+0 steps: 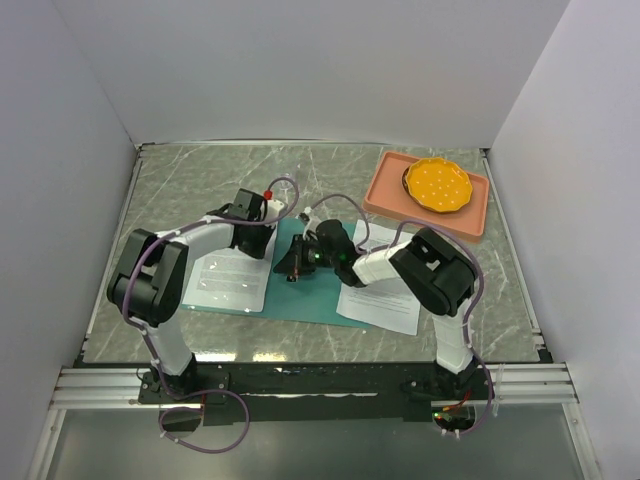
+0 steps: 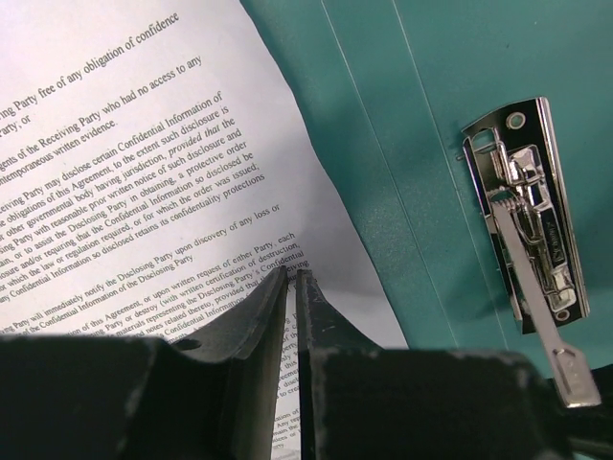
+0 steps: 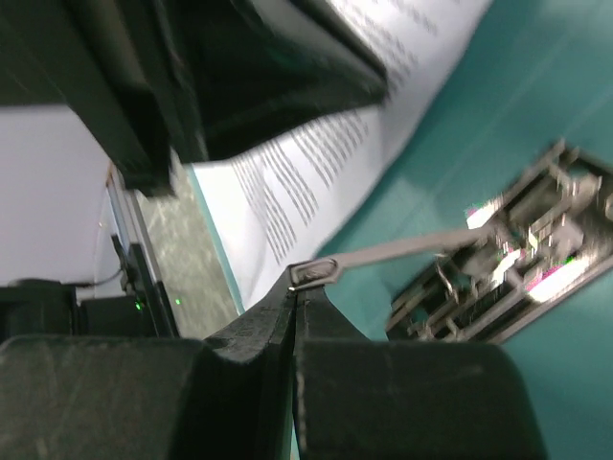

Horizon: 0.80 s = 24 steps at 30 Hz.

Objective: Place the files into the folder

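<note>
Left tool [image 2: 293,276] is over sheet [image 2: 144,163] — right tool [image 3: 293,293] grips clip lever [image 3: 402,250].

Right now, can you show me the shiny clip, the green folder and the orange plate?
shiny clip [image 2: 525,206], left wrist view, on its middle spring part.
green folder [image 2: 565,48], left wrist view, on its bare inside cover.
orange plate [image 1: 438,185], top view, on its middle.

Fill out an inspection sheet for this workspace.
Surface: grey marbled table.
Job's things: teal folder open; left sheet on its left half; right sheet overlapping its right edge; clip lever raised.
Clutter: salmon tray holding orange dish, far right.
Grippers: left gripper, jaws nearly shut over left sheet's print; right gripper, jaws shut on clip lever's tip.
Cables: purple cables looping along both arms.
Surroundings: white walls on three sides.
</note>
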{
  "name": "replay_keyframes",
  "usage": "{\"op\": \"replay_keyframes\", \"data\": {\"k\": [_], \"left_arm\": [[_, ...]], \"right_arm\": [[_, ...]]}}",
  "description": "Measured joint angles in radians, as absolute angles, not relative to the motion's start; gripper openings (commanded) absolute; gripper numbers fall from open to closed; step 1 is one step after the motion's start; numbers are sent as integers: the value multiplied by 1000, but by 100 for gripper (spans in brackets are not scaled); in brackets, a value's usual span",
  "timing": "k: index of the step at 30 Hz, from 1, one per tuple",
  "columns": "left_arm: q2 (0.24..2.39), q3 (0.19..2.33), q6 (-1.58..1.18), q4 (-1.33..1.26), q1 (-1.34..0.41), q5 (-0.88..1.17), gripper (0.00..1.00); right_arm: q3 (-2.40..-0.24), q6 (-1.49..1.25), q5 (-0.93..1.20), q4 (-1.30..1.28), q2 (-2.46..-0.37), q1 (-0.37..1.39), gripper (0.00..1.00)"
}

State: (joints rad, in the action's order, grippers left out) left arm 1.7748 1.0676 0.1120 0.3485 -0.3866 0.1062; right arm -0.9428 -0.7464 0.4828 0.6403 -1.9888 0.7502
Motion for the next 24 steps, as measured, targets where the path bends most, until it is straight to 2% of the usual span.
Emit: {"op": "replay_keyframes", "data": {"k": [14,22,23,24], "left_arm": [[1691,987,151,398,-387,107,15],[1608,971,162,480,-386,73,17],[1596,975,161,490,-385,68,18],[1586,983,160,504,-385,64,21]], "right_arm": [[-1098,-734,457,575,-2016,649,0],[-1149,-682,442,417,-1998,635,0],[-1145,-667,411,364,-1973,635,23],[-1141,-648,380,302,-1939,636,33]]}}
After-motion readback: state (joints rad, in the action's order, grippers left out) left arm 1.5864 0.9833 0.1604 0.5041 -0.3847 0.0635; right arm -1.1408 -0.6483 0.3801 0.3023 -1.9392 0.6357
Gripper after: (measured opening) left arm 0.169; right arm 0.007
